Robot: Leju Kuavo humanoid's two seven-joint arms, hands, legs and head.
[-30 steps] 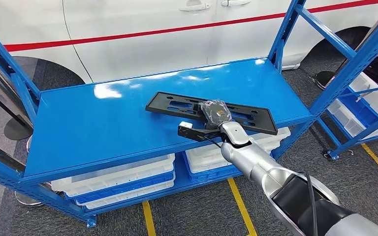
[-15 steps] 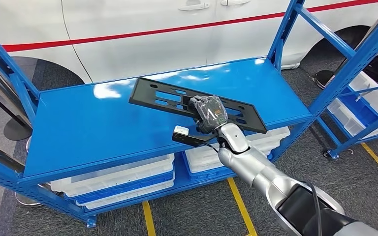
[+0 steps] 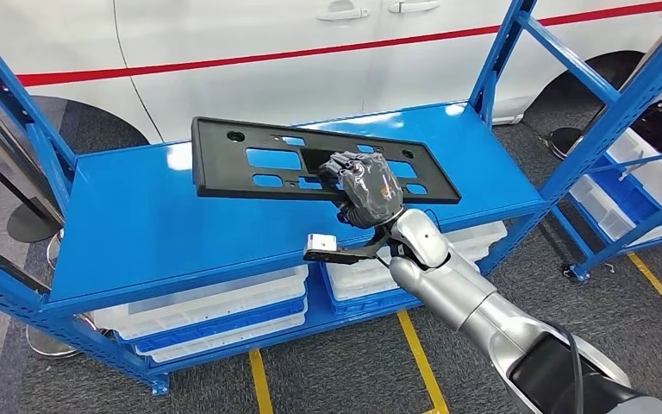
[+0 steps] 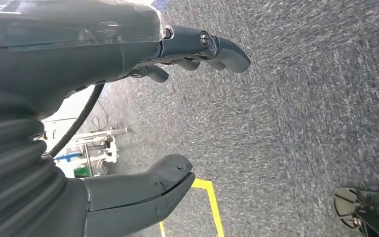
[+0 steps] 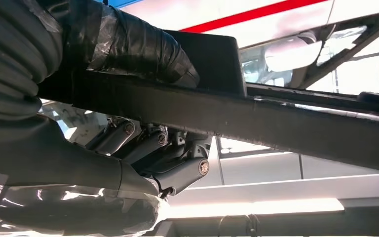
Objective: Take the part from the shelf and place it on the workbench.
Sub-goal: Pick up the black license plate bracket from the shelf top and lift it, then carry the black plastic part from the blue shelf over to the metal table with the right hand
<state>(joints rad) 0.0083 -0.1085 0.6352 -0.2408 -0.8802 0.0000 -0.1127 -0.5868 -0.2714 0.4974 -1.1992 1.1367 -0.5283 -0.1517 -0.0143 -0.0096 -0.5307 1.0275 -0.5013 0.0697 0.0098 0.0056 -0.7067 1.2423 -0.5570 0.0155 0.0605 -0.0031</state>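
The part is a long flat black plastic panel (image 3: 250, 159) with several cut-outs. It is lifted off the blue shelf (image 3: 155, 228) and tilted up, its face turned toward me. My right hand (image 3: 364, 188) grips it near the middle of its lower edge. In the right wrist view the panel's edge (image 5: 276, 121) runs across the picture, clamped between the thumb (image 5: 128, 47) and the darker fingers (image 5: 177, 168). My left hand (image 4: 128, 123) hangs over grey carpet with fingers and thumb apart, holding nothing.
Blue uprights (image 3: 500, 52) frame the shelf on both sides. White bins (image 3: 224, 315) sit on the lower level. A white car with a red stripe (image 3: 310, 47) stands behind the rack. A second blue rack with bins (image 3: 646, 172) is on the right. Yellow floor lines (image 3: 418, 358) run below.
My right hand has raised the panel off the shelf and tipped it upright, shifting it up and left. One second ago it lay flat on the shelf.
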